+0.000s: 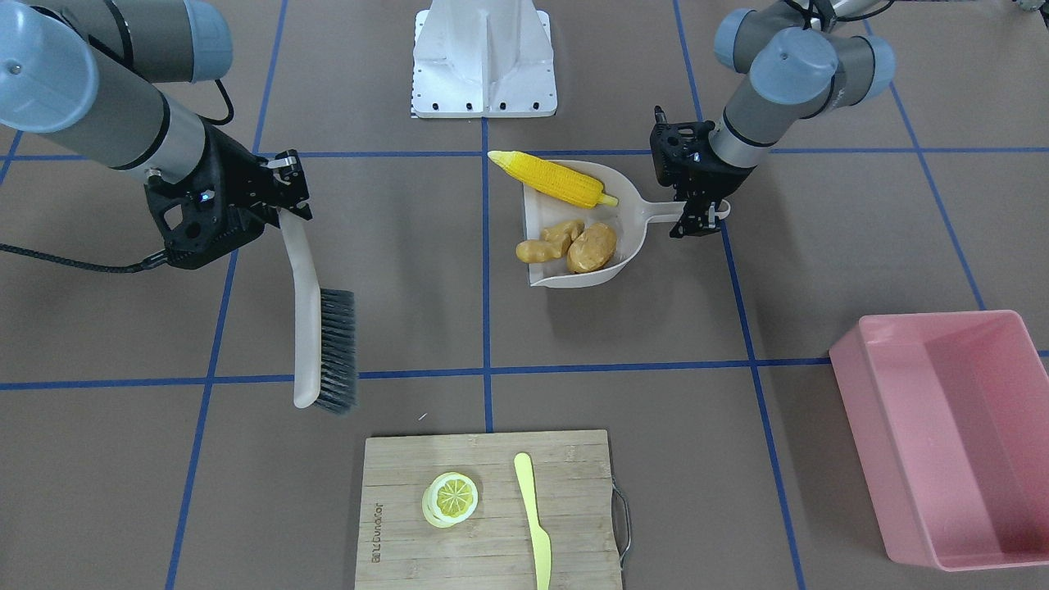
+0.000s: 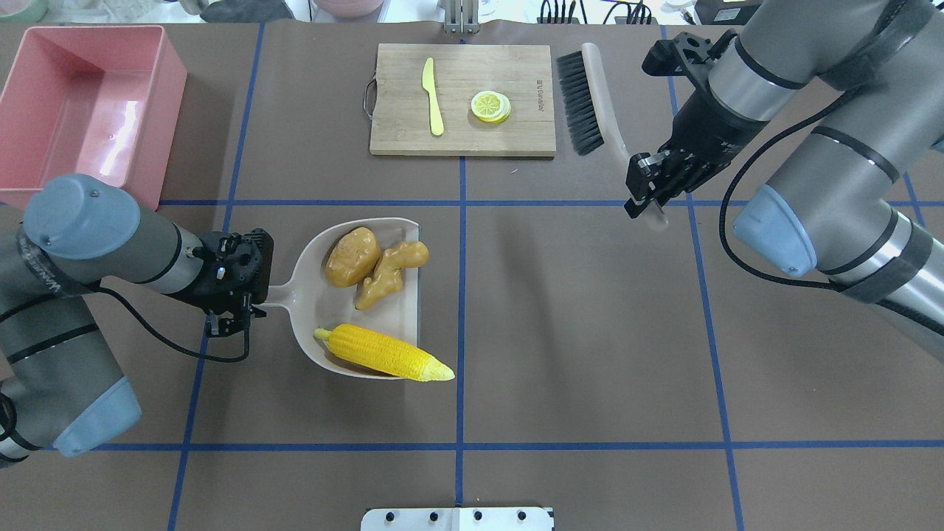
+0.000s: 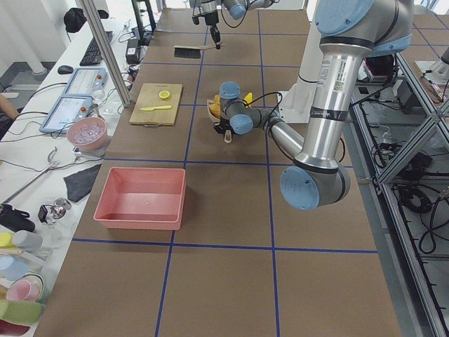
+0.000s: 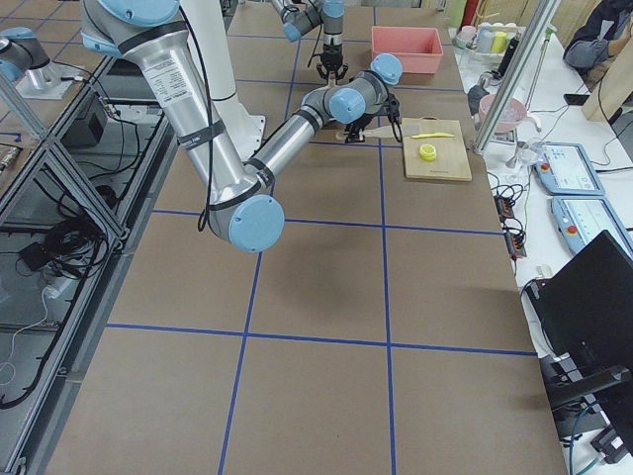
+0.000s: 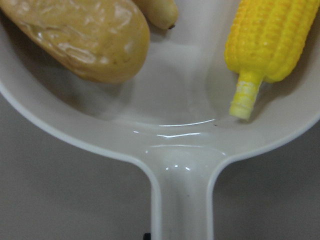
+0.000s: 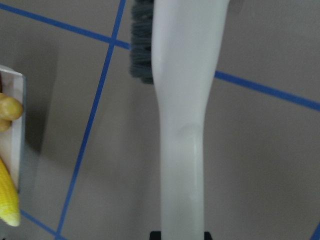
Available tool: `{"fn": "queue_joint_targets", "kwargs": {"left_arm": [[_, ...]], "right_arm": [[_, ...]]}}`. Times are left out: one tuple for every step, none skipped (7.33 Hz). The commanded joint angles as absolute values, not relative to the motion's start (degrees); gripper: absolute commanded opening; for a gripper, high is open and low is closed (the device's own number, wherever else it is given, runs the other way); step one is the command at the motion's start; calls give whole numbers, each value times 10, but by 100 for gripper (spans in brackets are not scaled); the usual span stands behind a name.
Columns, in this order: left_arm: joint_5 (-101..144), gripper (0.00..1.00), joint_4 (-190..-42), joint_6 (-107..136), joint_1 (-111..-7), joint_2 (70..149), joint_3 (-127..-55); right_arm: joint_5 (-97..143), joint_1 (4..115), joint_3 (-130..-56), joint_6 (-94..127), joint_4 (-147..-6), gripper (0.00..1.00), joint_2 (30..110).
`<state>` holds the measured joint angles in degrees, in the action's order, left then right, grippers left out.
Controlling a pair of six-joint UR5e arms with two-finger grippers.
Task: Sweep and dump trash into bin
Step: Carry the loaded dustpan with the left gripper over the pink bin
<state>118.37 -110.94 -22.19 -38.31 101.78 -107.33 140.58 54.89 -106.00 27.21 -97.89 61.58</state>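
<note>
The trash lies in a beige dustpan [image 2: 306,299]: a yellow corn cob [image 2: 383,352] with its tip over the open edge, a tan ginger root [image 2: 387,271] and a brown-orange potato [image 2: 352,256]. My left gripper [image 2: 243,299] is shut on the dustpan's handle; the left wrist view shows the pan [image 5: 180,165], the corn [image 5: 267,40] and the potato [image 5: 80,35] close up. My right gripper [image 2: 649,195] is shut on the handle of a brush [image 2: 590,96], bristles pointing away toward the cutting board. The empty pink bin [image 2: 166,88] stands at the far left, beyond the left arm.
A wooden cutting board [image 2: 516,125] at the table's far middle carries a lemon slice [image 2: 490,105] and a pale yellow knife [image 2: 434,99]. The robot's white base plate [image 2: 457,518] sits at the near edge. Blue tape lines grid the brown table.
</note>
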Motion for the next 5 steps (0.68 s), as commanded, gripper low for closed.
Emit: {"fn": "queue_joint_targets", "kwargs": {"left_arm": [[1265,0,-1114,-216,-457,1003,-1071],[1297,0,-1114,-221,-486,992,-1071],[1324,0,-1114,-233,-510,981,-1071],[1343,0,-1110,-250,-532,978,-1070],[1361,0,-1106,-251,-553,978,-1067]], "right_arm": [[1332,607,-1066,191,-969,0,641],[1309,640,-1066,168,-974,0,666],[1293,669,-1064,103,-991,0,699],[1287,698,-1061,88,-1055,0,710],[1280,705,-1067,86,-1158,0,708]]}}
